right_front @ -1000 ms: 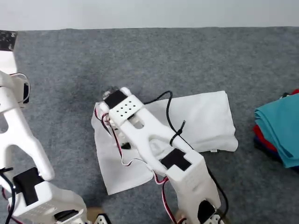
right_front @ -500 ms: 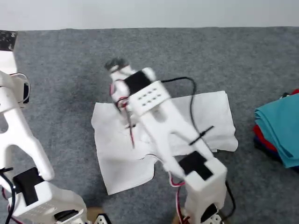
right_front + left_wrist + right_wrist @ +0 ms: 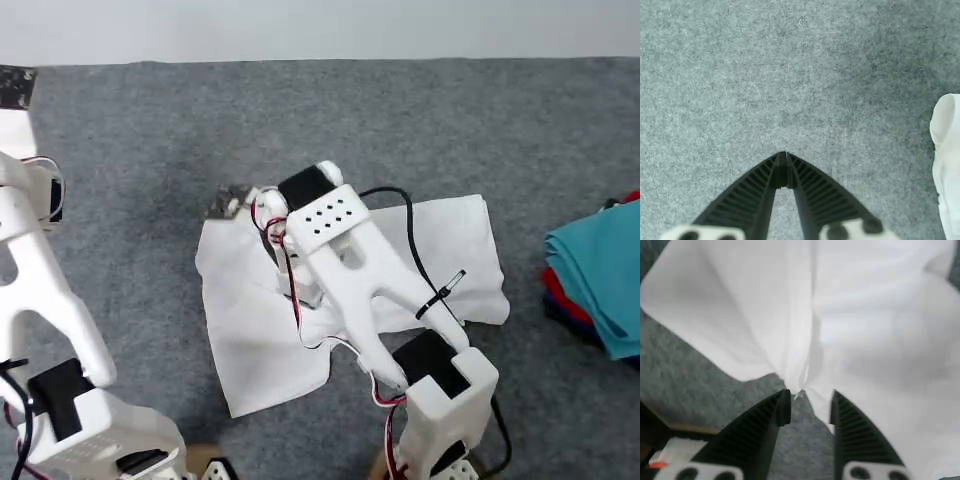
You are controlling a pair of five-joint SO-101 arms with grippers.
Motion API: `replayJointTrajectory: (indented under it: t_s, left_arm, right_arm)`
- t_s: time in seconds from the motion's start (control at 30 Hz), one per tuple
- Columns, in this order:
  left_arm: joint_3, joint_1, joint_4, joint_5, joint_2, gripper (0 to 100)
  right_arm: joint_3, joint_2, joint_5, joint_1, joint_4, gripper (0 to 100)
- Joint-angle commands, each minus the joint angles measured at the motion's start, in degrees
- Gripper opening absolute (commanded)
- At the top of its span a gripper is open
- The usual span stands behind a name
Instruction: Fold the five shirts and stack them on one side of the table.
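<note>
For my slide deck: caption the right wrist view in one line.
Right gripper, open, straddles a crease at the edge of the white shirt over the grey table.

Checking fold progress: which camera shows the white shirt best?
High view: the white shirt lies nearly whole on the table, its middle under the right arm. Right wrist view: a close patch of cloth by the open right hand. Left wrist view: a white sliver at the edge, possibly it.

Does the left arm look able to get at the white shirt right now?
Probably yes, at its near edge: only bare table lies between the left gripper and the shirt. The right arm covers the middle.
</note>
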Motion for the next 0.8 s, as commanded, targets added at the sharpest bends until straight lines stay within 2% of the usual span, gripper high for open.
replayJointTrajectory:
  t_s: [0.0,0.43,0.67,0.77]
  left_arm:
    - [1.3,-0.1,-1.1,0.5,-2.9,0]
    - [2.7,-0.3,-1.1,0.5,-3.0,0]
    - [2.8,-0.4,-0.8,0.5,-3.0,0]
    - [2.8,-0.4,-0.8,0.6,-3.0,0]
  right_arm:
    - [1.2,-3.5,1.1,-0.4,2.2,27.0]
    - [1.1,5.9,1.1,-1.8,0.8,27.3]
    - [1.1,9.8,1.1,-1.5,0.1,10.0]
    - [-0.7,9.8,1.1,-1.5,-0.1,9.4]
